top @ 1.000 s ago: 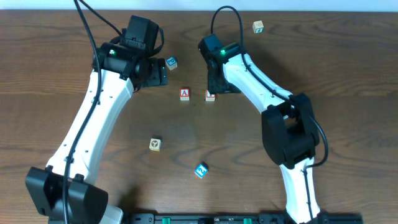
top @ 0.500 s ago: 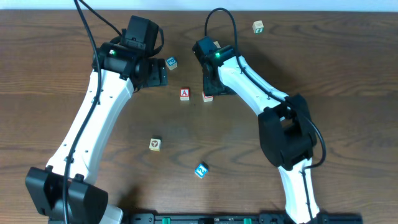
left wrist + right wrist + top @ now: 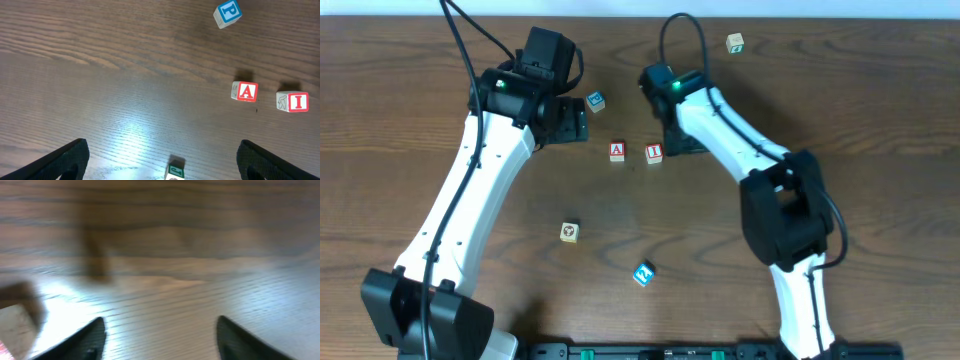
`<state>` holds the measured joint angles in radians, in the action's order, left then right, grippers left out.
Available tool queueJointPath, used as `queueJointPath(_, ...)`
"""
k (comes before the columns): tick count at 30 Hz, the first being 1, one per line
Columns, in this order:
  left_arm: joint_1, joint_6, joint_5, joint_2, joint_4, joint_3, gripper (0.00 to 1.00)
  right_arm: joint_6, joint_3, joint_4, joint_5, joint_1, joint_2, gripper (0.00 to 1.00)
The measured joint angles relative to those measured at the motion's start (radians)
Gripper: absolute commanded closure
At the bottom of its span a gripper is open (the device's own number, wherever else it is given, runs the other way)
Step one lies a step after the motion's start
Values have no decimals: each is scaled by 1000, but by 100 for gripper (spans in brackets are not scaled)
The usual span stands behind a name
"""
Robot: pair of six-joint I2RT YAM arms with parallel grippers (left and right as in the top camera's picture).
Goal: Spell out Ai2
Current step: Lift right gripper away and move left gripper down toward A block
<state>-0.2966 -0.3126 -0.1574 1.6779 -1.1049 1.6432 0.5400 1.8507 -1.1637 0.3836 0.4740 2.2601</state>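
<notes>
A cube [image 3: 617, 152] — first of the three pale Ai2 blocks and the reference for this report. It sits flat on the brown table [image 3: 880, 100], red letter up.

The I cube [image 3: 654, 153] lies just to the right of the A cube and in line with it. A narrow gap separates them, so they do not touch. Its red letter faces up and reads the same way.

The 2 cube [image 3: 643, 273] lies well apart from the A cube, toward the robot's side and slightly right, turned at an angle. Its blue mark is too small in the overhead view to read with certainty.

The right gripper [image 3: 160, 325] stands just beside the I cube, on the side away from the A cube. Its fingers are apart with nothing between them. The wrist view is blurred, with one pale block edge showing outside the left-hand finger.

The left gripper [image 3: 162, 147] is beyond and left of the A cube, raised off the table. Its fingers are spread wide with nothing between them. Its camera looks down on the A cube and I cube side by side.

Other items:
- A blue P cube [image 3: 595, 100] lies beyond the A cube, slightly left, near the left gripper.
- A green-marked cube [image 3: 569, 232] lies left of the A cube, toward the robot's side.
- A second green-marked cube [image 3: 735, 42] lies far right of the A cube, near the far table edge.
</notes>
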Motion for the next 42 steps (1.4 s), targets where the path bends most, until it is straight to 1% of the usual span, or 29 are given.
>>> queueJointPath(3, 0, -5, 0, 0, -14, 0, 5, 11, 0, -37, -9, -70, -37, 16)
queueJointPath(6, 0, -12, 0, -1, -9, -6, 5, 18, -1, -82, -20, -161, -116, 14)
queueJointPath(10, 0, -24, 1, -13, 69, -85, 5, 18, -1, -113, -21, -249, -256, 10)
queueJointPath(14, 0, -26, 19, -39, 225, -237, 5, 1, 0, -119, -27, -258, -388, 7)
queueJointPath(17, 0, -27, 43, -57, 346, -349, 4, -5, 0, -133, -30, -256, -463, 7)
queueJointPath(22, -10, -27, 81, -64, 519, -493, 3, -9, 0, -202, -32, -256, -567, 7)
queueJointPath(24, -28, -23, 103, -64, 599, -534, 2, -10, 0, -225, -32, -256, -594, 6)
queueJointPath(28, -81, 8, 129, -64, 705, -561, 2, -11, -7, -238, -31, -256, -623, 5)
queueJointPath(30, -115, 35, 134, -63, 736, -561, 0, -11, -14, -241, -30, -256, -627, 5)
queueJointPath(33, -154, 63, 132, -52, 752, -561, 0, -11, -21, -247, -29, -256, -627, 4)
queueJointPath(34, -164, 70, 131, -40, 753, -561, 5, -14, -22, -249, -29, -256, -627, 3)
queueJointPath(38, -173, 84, 129, 37, 780, -561, 14, -23, -23, -249, -29, -256, -627, 2)
queueJointPath(42, -173, 85, 127, 121, 816, -562, 17, -33, -23, -251, -28, -256, -627, 2)
